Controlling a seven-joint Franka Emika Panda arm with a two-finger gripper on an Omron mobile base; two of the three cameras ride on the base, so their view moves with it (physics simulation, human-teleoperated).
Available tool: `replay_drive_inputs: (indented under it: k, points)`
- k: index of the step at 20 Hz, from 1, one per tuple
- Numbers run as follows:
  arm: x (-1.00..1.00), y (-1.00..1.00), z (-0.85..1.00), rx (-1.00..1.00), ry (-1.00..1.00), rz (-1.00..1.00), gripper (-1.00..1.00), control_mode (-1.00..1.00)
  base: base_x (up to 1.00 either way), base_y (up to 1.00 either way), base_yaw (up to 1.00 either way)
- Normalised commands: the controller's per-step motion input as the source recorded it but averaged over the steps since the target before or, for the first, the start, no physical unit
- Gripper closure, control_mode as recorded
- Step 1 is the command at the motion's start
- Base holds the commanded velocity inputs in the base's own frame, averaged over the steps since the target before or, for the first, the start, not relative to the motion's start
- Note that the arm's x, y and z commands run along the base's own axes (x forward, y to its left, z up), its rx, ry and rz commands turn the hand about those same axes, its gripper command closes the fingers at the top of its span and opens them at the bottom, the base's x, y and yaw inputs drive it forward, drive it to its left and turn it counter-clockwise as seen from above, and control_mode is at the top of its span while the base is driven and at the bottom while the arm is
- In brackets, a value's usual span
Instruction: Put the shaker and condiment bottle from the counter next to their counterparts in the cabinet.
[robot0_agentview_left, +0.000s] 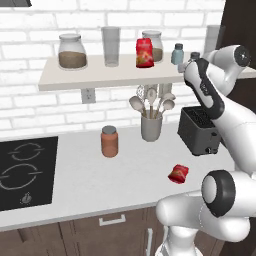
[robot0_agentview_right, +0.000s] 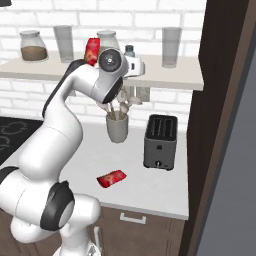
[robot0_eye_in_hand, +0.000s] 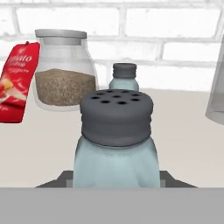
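At the shelf (robot0_agentview_left: 100, 80), right end, the gripper (robot0_eye_in_hand: 116, 186) carries the shaker (robot0_eye_in_hand: 116, 144), clamped between the jaws at its lower body. Hand view: shaker upright, grey perforated cap filling the centre, pale blue body below. Whether its base touches the board cannot be told.

Directly behind it on the shelf stands a second shaker (robot0_eye_in_hand: 124, 76), same pale body and grey cap; in the left base view it sits at (robot0_agentview_left: 177, 54). The two are near each other, not touching.

Left of the second shaker: a glass jar (robot0_eye_in_hand: 63, 72) with brownish-grey granules and a grey lid. Further left, touching the jar's outline in the hand view, a red bottle (robot0_eye_in_hand: 17, 83) with a pale label, upright on the shelf; same item in the left base view at (robot0_agentview_left: 145, 53).

Also on the shelf: a second jar (robot0_agentview_left: 72, 51) near the left end, a tall glass (robot0_agentview_left: 111, 46) between that jar and the red bottle, another glass (robot0_agentview_right: 171, 47) toward the right end.

On the counter (robot0_agentview_left: 100, 185) below: a second red bottle (robot0_agentview_left: 178, 173), lying on its side, well apart from the shelf. Toaster (robot0_agentview_left: 199, 131) just behind it, utensil holder (robot0_agentview_left: 151, 126) to the toaster's left, an orange-brown jar (robot0_agentview_left: 109, 141) further left, a cooktop (robot0_agentview_left: 25, 172) at the far left.
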Motion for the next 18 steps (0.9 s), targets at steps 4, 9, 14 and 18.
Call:
replay_drive_inputs:
  k: [4, 9, 14, 18]
  points:
    - [0.11, 0.0, 0.0, 0.0, 0.03, 0.0, 1.0, -1.0, 0.0, 0.0, 0.0]
    - [0.08, 0.0, 0.0, 0.0, 0.07, 0.0, 1.0, -1.0, 0.0, 0.0, 0.0]
    - [0.2, 0.0, 0.0, 0.0, 0.01, 0.0, 1.0, -1.0, 0.0, 0.0, 0.0]
    - [0.05, 0.0, 0.0, 0.0, -0.02, 0.0, 1.0, -1.0, 0.0, 0.0, 0.0]
